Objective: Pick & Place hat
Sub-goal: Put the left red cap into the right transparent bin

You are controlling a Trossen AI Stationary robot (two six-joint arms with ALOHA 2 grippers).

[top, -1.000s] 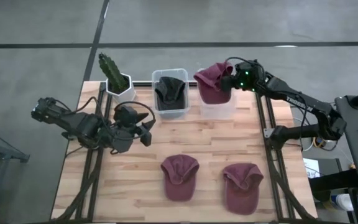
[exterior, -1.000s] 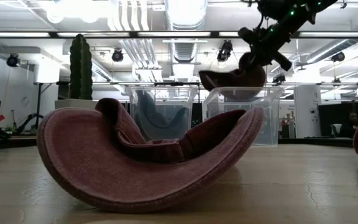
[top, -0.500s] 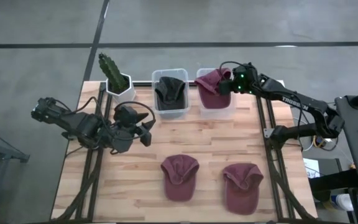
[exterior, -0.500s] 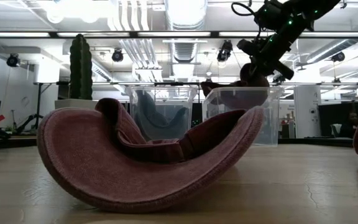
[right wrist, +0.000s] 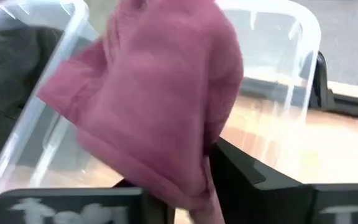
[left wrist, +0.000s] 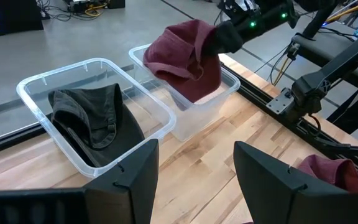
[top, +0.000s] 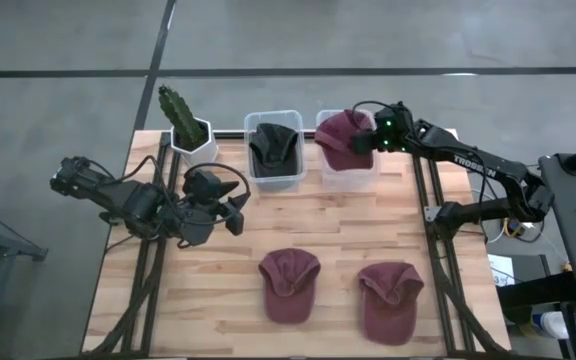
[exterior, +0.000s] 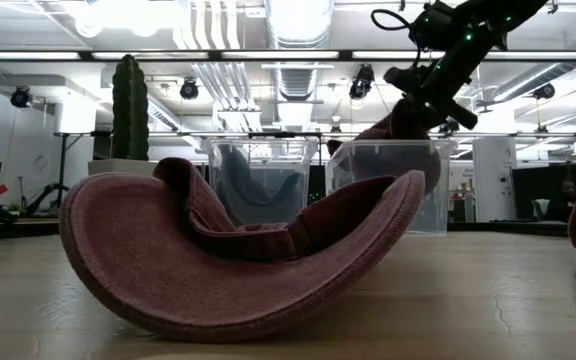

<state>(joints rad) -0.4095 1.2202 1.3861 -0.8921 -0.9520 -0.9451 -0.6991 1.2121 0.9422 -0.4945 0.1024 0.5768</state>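
While the right gripper [top: 367, 140] hung over the clear bin [top: 347, 176] at the far edge of the table [top: 338, 225], a maroon hat [top: 342, 139] drooped from it into that bin. In the right wrist view the cloth lay draped between and over the two dark fingers [right wrist: 253, 174], and whether they were pinching it or had parted could not be told. Most of the hat sat inside the bin's walls, its upper part rising above the rim beside the gripper.

Just beside it, toward the left, a second clear bin [top: 274, 152] held a dark hat [top: 273, 147]. A potted cactus [top: 184, 120] stood at the far left corner. Two more maroon hats lay near the front edge, one [top: 289, 285] about midway along it and the other [top: 389, 300] toward the right corner, well apart from the bins.

The left gripper [top: 236, 213] hovered over the left half of the table, its fingers spread with nothing between them, pointing toward the bins.
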